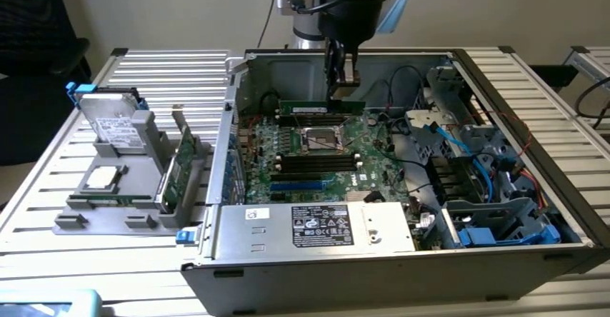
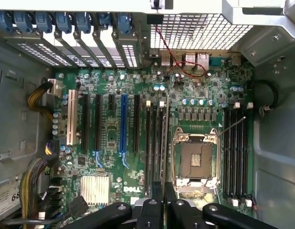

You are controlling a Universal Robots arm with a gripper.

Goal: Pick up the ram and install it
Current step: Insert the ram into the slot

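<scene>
In the upper centre of the exterior view, your gripper (image 1: 345,94) held the ram (image 1: 310,108) clamped by its upper edge, long axis level across the frame, just above the motherboard (image 1: 262,181). In the wrist view, the ram (image 2: 165,143) ran edge-on straight out from the clenched jaws, parallel to the black slots (image 2: 154,143) beside the CPU socket (image 2: 196,160).

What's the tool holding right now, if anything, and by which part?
The tool is shut on the ram, pinching its upper long edge, off-centre toward the exterior view's right. The stick hangs level above the motherboard.
</scene>
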